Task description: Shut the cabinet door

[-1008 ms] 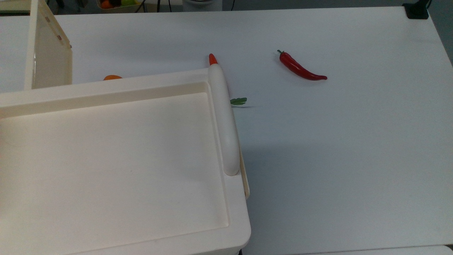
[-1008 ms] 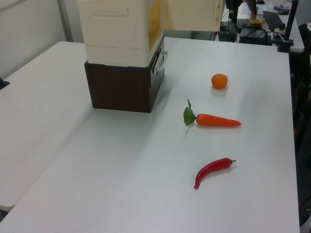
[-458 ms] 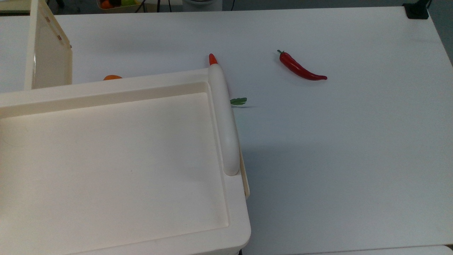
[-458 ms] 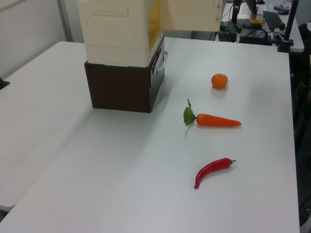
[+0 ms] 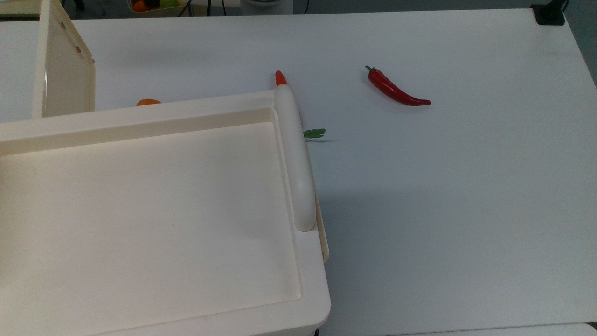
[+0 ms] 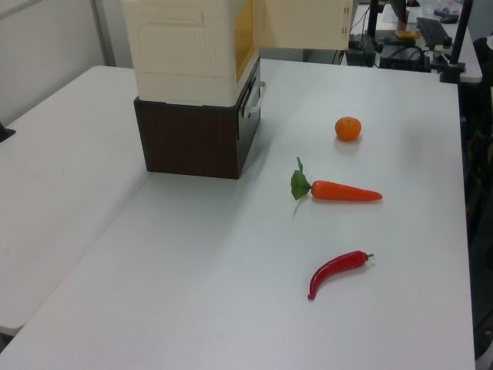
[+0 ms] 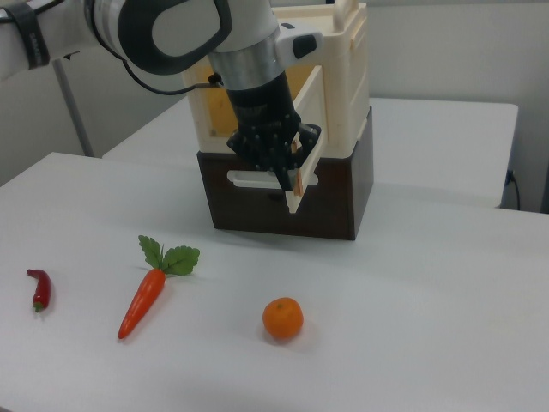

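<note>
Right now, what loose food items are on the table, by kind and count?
carrot: 1
chili pepper: 1
orange: 1
Total: 3, all lying on the table, apart from each other and outside the cabinet.

The cabinet looks like smooth cream plastic with a soft sheen, and its bar handle is whiter and a little glossier. The cabinet door is the same smooth cream plastic. Under the cabinet sits a base with a dark brown, matt, wood-like face. The table is smooth, matt white. The chilli is glossy red; the carrot and the orange look duller, plastic-like.
</note>
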Controlling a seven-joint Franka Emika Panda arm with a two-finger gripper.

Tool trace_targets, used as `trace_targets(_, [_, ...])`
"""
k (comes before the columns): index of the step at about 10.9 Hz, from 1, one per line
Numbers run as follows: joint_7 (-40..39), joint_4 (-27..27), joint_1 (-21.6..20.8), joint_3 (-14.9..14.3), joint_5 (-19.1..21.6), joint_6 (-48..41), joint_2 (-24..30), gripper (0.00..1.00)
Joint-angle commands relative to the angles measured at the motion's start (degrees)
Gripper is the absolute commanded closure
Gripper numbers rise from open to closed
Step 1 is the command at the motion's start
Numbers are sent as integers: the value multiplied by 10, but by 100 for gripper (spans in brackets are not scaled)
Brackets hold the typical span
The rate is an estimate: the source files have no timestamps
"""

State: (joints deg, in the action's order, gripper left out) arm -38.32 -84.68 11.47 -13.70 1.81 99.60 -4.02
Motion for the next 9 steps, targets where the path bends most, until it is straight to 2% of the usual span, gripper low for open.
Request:
trace_targets(1, [-19,-3,4,-5,11,62,-14,95])
trace_targets(6, [-13,-3,17,-4,66,163,-49,95])
trace_targets(9, [-13,-5,15,-3,92,168,-52,95])
